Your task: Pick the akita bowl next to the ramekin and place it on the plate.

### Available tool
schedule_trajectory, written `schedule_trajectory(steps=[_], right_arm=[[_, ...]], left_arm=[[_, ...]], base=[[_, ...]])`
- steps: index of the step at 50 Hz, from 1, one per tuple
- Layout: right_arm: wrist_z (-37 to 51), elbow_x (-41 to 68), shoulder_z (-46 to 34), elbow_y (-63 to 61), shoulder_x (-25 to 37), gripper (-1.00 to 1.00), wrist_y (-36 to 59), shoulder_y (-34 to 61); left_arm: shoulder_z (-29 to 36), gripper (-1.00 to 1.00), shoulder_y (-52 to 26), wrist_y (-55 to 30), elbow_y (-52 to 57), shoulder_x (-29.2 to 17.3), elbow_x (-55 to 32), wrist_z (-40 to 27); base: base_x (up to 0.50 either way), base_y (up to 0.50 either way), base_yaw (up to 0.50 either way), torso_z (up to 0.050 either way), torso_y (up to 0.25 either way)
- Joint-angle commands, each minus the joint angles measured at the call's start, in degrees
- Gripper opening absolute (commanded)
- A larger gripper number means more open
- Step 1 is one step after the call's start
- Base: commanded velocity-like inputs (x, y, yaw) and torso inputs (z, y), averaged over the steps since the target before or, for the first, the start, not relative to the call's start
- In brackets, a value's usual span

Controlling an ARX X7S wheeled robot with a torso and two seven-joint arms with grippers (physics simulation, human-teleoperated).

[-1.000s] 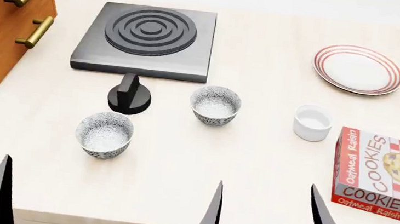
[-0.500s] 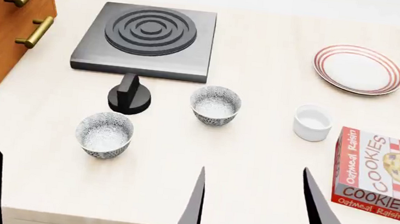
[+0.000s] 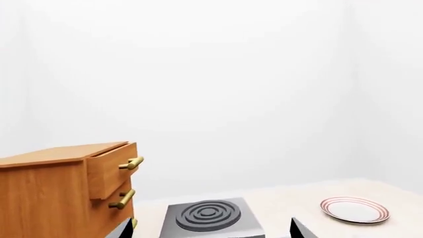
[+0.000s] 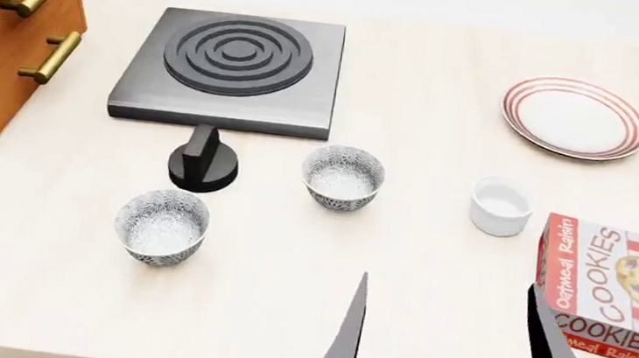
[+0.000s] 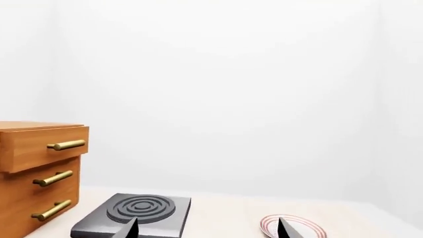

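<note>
Akita bowl [image 4: 343,177] ahead of right claw [image 4: 451,337].

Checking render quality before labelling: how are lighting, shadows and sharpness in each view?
Head view: even, soft light, everything sharp; the akita bowl, ramekin and plate cast only faint shadows, no glare. Left wrist view: mostly blank white wall, the plate sharp near the lower edge. Right wrist view: likewise washed white, the burner crisp, no blur.
</note>
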Motion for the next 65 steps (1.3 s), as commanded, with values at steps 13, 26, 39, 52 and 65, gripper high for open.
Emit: schedule_trajectory(steps=[13,26,39,52,65], right_arm=[[2.2,0.2,-2.3,0.2,2.1,1.0,-3.1,1.2],[2.2,-0.7,-3.1,0.9,2.0,1.0,-3.9,0.7],[2.4,-0.9,-3.4,0.8,2.4,1.0,-4.3,0.7],[2.8,-0.5,-3.6,0.4,2.4,1.0,-3.9,1.5],[3.0,-0.1,-4.1,0.4,2.3,1.0,-3.7,2.3]], left_arm=[[5.7,1.0,-5.1,1.6,-0.3,-1.2,-0.5,-2.5],[7.1,1.0,-5.5,2.4,-0.5,-1.6,0.0,-2.8],[8.2,1.0,-6.2,2.6,-0.6,-1.6,0.3,-3.3],[9.1,1.0,-7.1,3.1,-0.5,-1.8,0.0,-3.7],[10.1,1.0,-8.8,3.0,-0.2,-2.1,-0.5,-4.1]], base=[[0.16,0.0,0.0,0.0,0.0],[0.16,0.0,0.0,0.0,0.0],[0.16,0.0,0.0,0.0,0.0],[0.16,0.0,0.0,0.0,0.0],[0.16,0.0,0.0,0.0,0.0]])
